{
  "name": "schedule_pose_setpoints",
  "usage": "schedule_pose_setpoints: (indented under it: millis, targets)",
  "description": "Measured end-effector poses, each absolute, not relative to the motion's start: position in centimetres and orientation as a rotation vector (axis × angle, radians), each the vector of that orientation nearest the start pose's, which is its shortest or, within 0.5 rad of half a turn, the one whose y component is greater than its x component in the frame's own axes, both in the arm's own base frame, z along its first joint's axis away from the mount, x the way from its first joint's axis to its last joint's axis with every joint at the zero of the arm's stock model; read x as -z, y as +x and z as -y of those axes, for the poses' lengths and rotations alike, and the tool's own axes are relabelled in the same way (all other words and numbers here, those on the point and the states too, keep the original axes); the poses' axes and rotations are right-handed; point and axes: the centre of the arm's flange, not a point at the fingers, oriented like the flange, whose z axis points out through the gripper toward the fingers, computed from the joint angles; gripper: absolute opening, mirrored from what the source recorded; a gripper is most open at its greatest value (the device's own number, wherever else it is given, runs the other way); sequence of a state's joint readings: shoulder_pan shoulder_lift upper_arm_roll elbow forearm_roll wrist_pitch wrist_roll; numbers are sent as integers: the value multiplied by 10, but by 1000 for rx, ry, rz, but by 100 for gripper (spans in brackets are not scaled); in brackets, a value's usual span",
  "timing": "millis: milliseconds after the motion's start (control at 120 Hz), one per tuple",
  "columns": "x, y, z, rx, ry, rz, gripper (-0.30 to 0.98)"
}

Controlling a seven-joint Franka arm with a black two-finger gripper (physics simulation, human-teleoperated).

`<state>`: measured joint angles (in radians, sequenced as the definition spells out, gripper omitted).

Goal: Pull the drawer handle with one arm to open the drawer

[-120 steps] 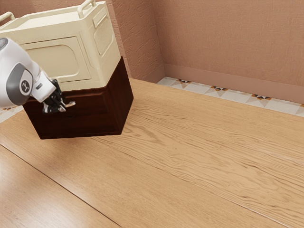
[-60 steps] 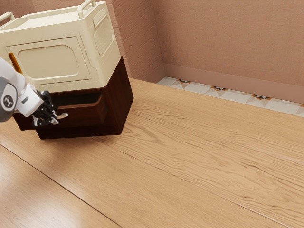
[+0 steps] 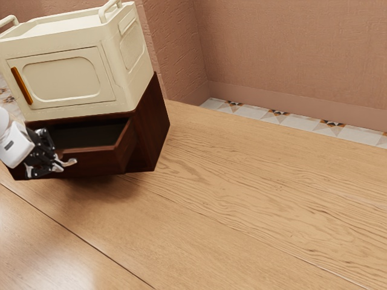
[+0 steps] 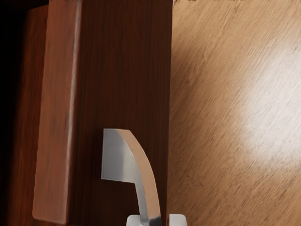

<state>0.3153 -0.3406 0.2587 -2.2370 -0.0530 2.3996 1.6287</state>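
In the exterior view my gripper [image 3: 49, 165] is at the front of the dark brown drawer [image 3: 97, 162], shut on its metal handle [image 3: 71, 162], whose curved end sticks out past the fingers. The drawer stands well out of its cabinet [image 3: 152, 130], and its dark interior shows from above. The wrist view has the curved silver handle [image 4: 146, 181] on the drawer front [image 4: 122, 70], running down between the two pale fingertips of the gripper [image 4: 158, 220]. The handle's lower part is hidden.
A cream box [image 3: 66, 75] with an orange-brown strip on its front sits on top of the cabinet. The wooden table [image 3: 242, 199] stretches toward the exterior view's right, with a textured wall [image 3: 290, 54] behind it.
My gripper has moved away from the cabinet, toward the exterior view's lower left, and the drawer has slid out with it from shut to widely open. The cream box has stayed put.
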Motion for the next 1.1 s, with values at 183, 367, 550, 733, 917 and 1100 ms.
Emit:
schedule_pose_setpoints:
  millis: [183,367,550,733,917,1100]
  targets:
    - [-554,395,-270,486,-2380,-1335,-10]
    - [-552,386,-266,494,-2383,-1341,-10]
    - [-550,384,-265,489,-2391,-1347,-10]
    - [-548,382,-266,479,-2415,-1350,-3]
    - [-547,380,-266,472,-2432,-1353,8]
    - [-568,371,-264,494,-2418,-1338,17]
